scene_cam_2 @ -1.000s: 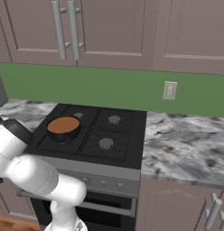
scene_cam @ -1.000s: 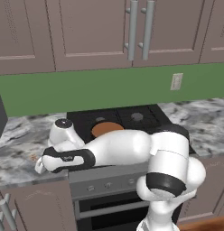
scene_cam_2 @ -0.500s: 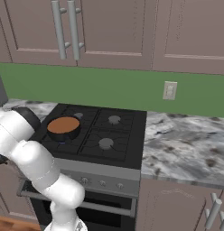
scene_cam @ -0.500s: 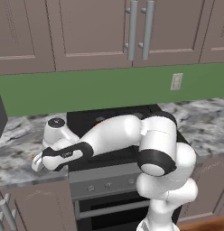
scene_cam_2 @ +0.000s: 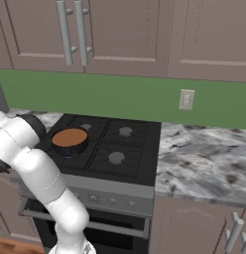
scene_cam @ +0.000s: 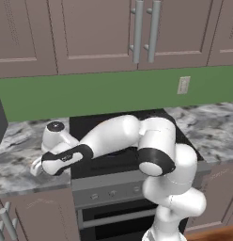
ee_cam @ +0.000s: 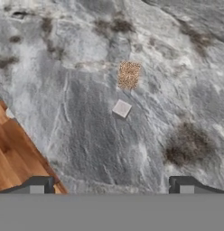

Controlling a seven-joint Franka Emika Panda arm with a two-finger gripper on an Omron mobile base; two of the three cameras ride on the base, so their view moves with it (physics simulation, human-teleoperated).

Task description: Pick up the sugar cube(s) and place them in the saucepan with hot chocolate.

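the pincer (ee_cam: 111, 185) hangs over the grey marbled worktop (ee_cam: 86, 135), its two dark tips standing wide apart at the bottom of the hand view with nothing between them. one fingertip (ee_cam: 38, 184) sits low on the left, the other low on the right.

in the hand view a small pale cube (ee_cam: 122, 108) lies flat on the worktop, above the gap between the tips and roughly centred on it, clear of both tips and not touched by either. just beyond it, further from the pincer, lies a second sugar cube (ee_cam: 129, 75), grainy and orange-tan, a little larger in the picture; the two lie near each other but apart. a strip of wooden floor (ee_cam: 14, 153) shows past the worktop's edge at the lower left of that view.

in the left base view the arm reaches low to the left of the stove (scene_cam: 118, 160), and the pincer (scene_cam: 36, 167) hangs over the worktop (scene_cam: 15, 155) near its front edge; the cubes are too small to make out there.

in the right base view the saucepan with hot chocolate (scene_cam_2: 69, 141) stands on the front left burner of the stove (scene_cam_2: 110, 149), its orange-brown surface flat. its handle cannot be made out. the arm's elbow passes just left of it.
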